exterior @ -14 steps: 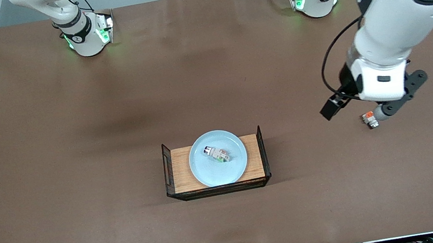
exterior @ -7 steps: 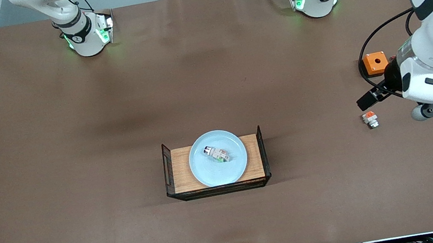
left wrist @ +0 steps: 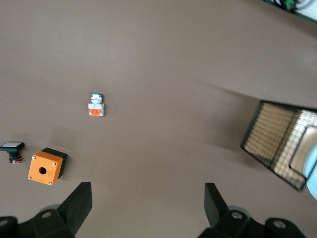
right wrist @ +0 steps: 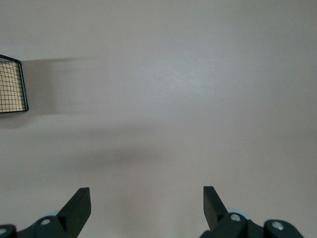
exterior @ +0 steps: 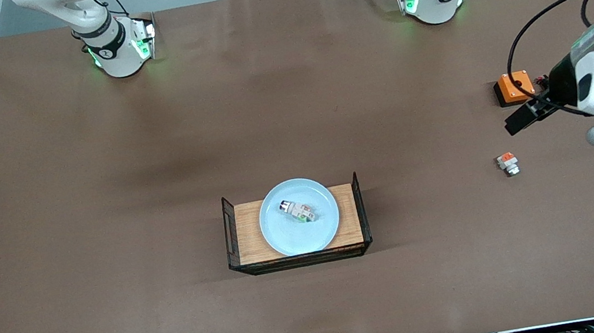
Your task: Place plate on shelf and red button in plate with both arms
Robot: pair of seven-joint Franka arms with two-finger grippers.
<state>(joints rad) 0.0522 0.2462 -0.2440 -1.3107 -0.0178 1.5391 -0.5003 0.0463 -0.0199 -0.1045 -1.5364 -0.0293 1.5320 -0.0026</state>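
two arms share a brown table [exterior: 105, 232]. near its middle stands a small wooden tray [exterior: 248, 234] with black wire ends, and the pale blue plate [exterior: 284, 237] sits on its board. the red button [exterior: 297, 210] lies on the plate, a whitish body with green bits and its dark red cap pointing toward the right arm's end of the table.

the left gripper [left wrist: 148, 210] hangs empty over bare table at the left arm's end, its two fingers [left wrist: 79, 203] spread wide with nothing between them. under and near it are an orange box [exterior: 513, 87] with a hole in its top, a small white part with an orange top [exterior: 507, 163] lying nearer the front camera than the box, and, seen from the left wrist, a little black-and-white piece [left wrist: 12, 149] just beside the box.

the right gripper [right wrist: 147, 208] waits over bare table, fingers also wide apart and empty; from its wrist only a corner of the tray's wire end shows. in the front view its fingers show at the far left edge.
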